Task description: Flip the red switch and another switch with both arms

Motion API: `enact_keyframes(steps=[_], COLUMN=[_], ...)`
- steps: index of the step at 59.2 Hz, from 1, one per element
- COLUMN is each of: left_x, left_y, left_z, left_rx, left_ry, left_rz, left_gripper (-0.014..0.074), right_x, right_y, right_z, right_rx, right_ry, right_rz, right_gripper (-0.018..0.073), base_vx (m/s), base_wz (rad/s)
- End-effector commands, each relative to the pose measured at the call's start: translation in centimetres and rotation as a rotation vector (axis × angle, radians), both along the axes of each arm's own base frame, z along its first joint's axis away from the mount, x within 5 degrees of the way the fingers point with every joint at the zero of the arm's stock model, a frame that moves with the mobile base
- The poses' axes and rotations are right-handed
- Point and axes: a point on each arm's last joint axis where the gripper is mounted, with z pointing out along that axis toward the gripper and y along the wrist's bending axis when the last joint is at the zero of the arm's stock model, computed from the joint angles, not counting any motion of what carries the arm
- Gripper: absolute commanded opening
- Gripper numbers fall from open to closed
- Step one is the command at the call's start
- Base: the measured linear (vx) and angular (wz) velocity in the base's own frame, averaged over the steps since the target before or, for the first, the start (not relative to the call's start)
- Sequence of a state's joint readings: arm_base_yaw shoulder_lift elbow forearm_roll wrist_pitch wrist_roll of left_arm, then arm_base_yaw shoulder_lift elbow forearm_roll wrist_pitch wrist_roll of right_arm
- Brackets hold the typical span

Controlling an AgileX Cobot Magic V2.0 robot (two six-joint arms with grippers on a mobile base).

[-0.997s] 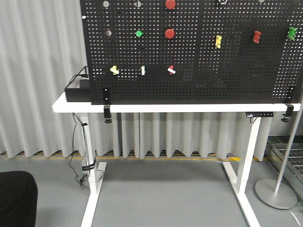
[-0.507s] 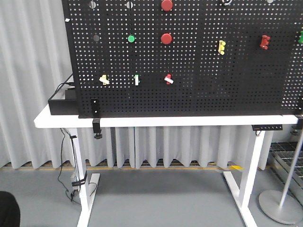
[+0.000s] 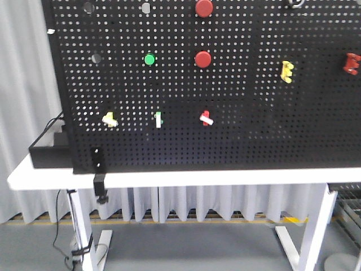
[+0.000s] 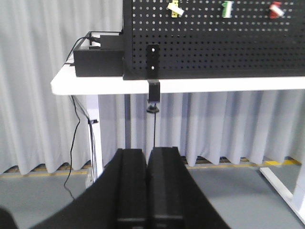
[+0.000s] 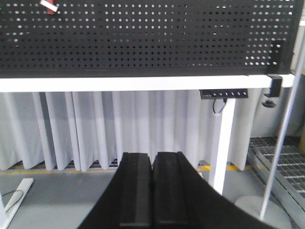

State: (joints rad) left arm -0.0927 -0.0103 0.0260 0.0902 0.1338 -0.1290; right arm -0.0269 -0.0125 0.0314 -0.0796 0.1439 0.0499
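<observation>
Red switch whole frontally; right-wrist glimpse, probably.

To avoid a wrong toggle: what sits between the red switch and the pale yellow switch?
A slim white toggle with a green tinge, roughly midway between the red switch and the pale yellow switch; the front view shows it.

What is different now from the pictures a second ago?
The robot has rolled closer to the pegboard, so everything looks bigger in the front view. The red switch and the yellow switch look untouched, levers as before. The left gripper and right gripper are shut, empty, away from the board.
</observation>
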Motion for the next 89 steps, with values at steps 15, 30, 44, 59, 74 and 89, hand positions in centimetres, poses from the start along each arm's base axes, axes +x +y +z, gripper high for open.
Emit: enact_keyframes(steps=[15, 30, 44, 59, 74, 89], left_x=[0.03, 0.03, 0.03, 0.03, 0.03, 0.03], left_y=[-0.06, -0.06, -0.06, -0.06, -0.06, -0.06], left_z=[0.09, 0.09, 0.09, 0.09, 0.09, 0.09], left_rx=[-0.014, -0.014, -0.014, -0.014, -0.014, -0.014], left_ry=[-0.064, -0.064, -0.064, -0.064, -0.064, -0.064], left_rz=[-0.005, -0.005, -0.005, -0.005, -0.005, -0.005], left_gripper=[0.0002, 0.0002, 0.0002, 0.0002, 0.0002, 0.0002], right_x=[-0.02, -0.02, -0.02, -0.02, -0.02, -0.02], right_y=[0.02, 0.02, 0.02, 0.02, 0.02, 0.02], right_z=[0.62, 0.62, 0.62, 0.62, 0.62, 0.62], right_rx=[-0.011, -0.011, -0.011, -0.011, -0.011, -0.011], right_ry=[-0.085, -0.085, -0.085, -0.085, -0.085, -0.085], right_rz=[0.0, 0.0, 0.0, 0.0, 0.0, 0.0], right_gripper=[-0.0006, -0.0006, -0.0006, -0.0006, -0.0006, -0.0006], base_vx=[0.41, 0.39, 0.3, 0.19, 0.08, 0.01], base_wz=[-0.02, -0.01, 0.01, 0.02, 0.01, 0.0])
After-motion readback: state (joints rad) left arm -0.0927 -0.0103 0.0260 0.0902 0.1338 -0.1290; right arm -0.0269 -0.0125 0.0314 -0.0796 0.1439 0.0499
